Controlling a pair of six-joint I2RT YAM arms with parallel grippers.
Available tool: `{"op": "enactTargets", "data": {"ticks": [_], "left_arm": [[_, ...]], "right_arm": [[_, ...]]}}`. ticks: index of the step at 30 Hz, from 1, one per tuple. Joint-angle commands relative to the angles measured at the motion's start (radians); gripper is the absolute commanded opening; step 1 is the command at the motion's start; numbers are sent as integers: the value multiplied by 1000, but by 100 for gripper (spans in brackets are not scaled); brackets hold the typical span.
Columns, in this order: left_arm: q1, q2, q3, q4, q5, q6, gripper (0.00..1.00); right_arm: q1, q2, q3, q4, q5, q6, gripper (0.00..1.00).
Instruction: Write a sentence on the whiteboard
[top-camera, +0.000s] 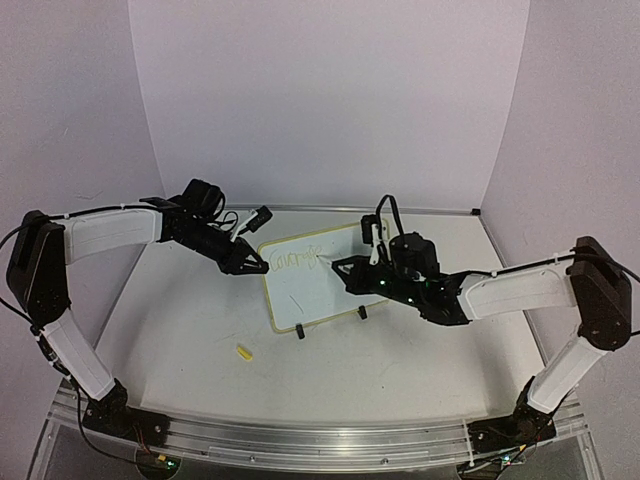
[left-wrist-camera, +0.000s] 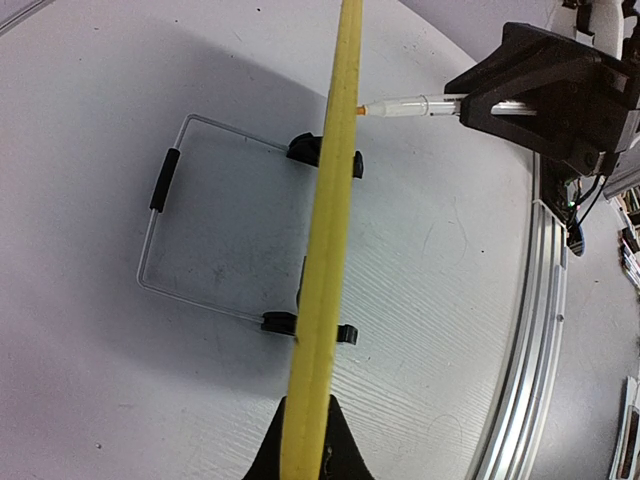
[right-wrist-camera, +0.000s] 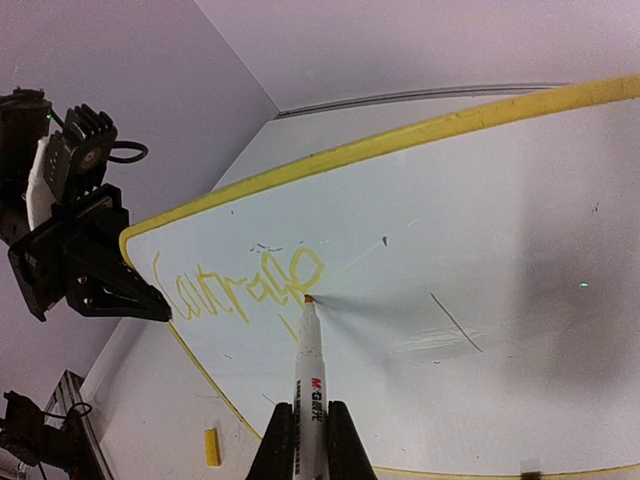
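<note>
Nearest on the bench (top-camera: 400, 370) lies one small yellow piece (top-camera: 243, 351), apart from the one whiteboard (top-camera: 300, 300), which stands tilted mid-bench on two black clip feet (top-camera: 299, 333). The left gripper (top-camera: 258, 268) is pressed together on the whiteboard's left frame edge, and the right gripper (top-camera: 342, 267) pinches one marker (right-wrist-camera: 310, 365), its tip at the white face. The sentence (right-wrist-camera: 235, 285), one line of yellow cursive so far, ends just beside that tip.

A small yellow piece (top-camera: 243, 351) lies on the white table (top-camera: 180, 330), in the lower left part of the top view. Pale purple walls (top-camera: 330, 100) fill the top of the picture. A shiny metal rail (top-camera: 320, 440) runs along the bottom edge.
</note>
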Motion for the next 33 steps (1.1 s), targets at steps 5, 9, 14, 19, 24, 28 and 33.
{"op": "enactTargets", "data": {"ticks": [5,9,14,19,24,28,33], "left_arm": [[-3,-5,11,-57,-125,48,0],[-3,-6,11,-58,-125,48,0],[-3,-6,11,-57,-126,47,0],[-3,-7,11,-58,-128,49,0],[-3,-7,11,-57,-128,49,0],[-3,-6,11,-59,-128,50,0],[-3,-7,11,-58,-132,49,0]], "right_arm": [[-5,-5,-35,-4,41,19,0],[-5,-20,-36,-6,60,18,0],[-6,-34,-34,-9,101,18,0],[-6,-39,-34,-14,121,20,0],[-5,-39,-37,-20,127,21,0],[-6,-40,-33,-21,121,20,0],[-5,-62,-39,-9,80,0,0]]}}
